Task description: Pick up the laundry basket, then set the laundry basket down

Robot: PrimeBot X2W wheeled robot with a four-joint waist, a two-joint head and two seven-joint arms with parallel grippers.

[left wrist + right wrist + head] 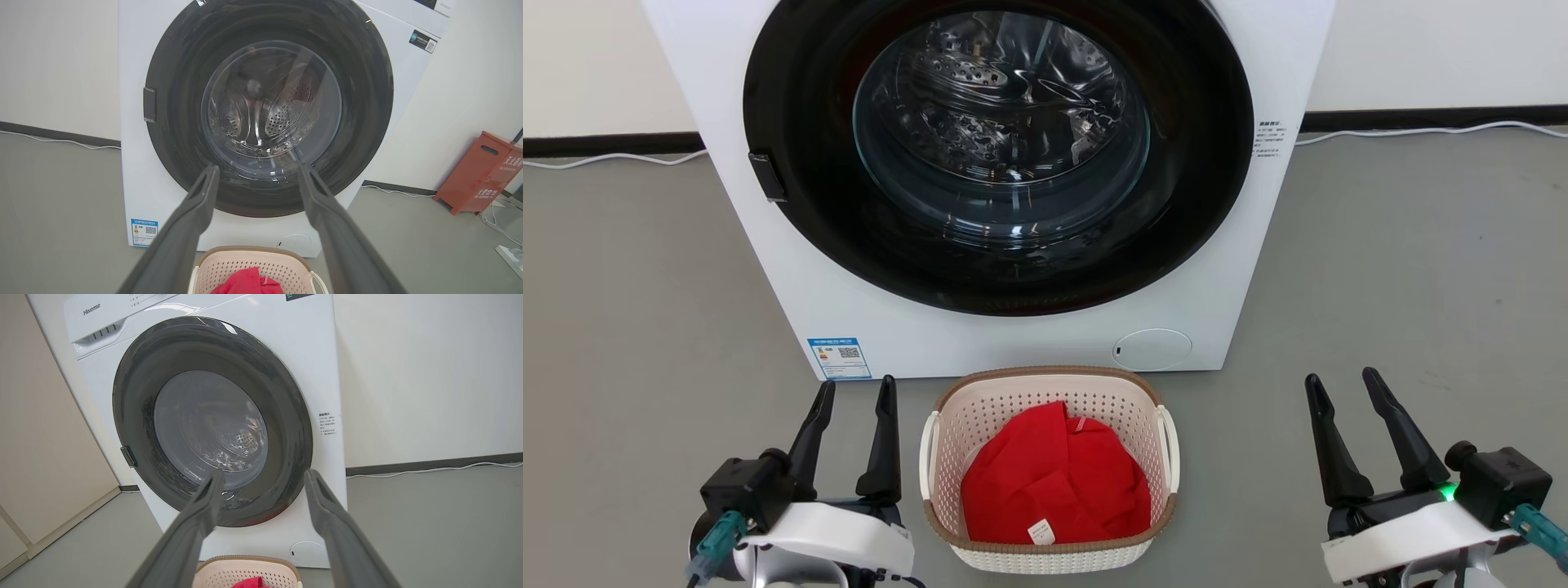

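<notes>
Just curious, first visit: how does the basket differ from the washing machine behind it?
The laundry basket is small and low; the washing machine towers behind it. The basket is open-topped and holds a red cloth; the machine's round door is shut, its drum looking empty. Both are pale and stand on the grey floor.

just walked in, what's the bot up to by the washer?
Nothing is being handled yet. The laundry basket sits on the grey floor right in front of the washing machine, with a red cloth in it. The left gripper is open just left of the basket, and the right gripper is open further off on its right. Neither touches it, so the pickup has not begun.
</notes>
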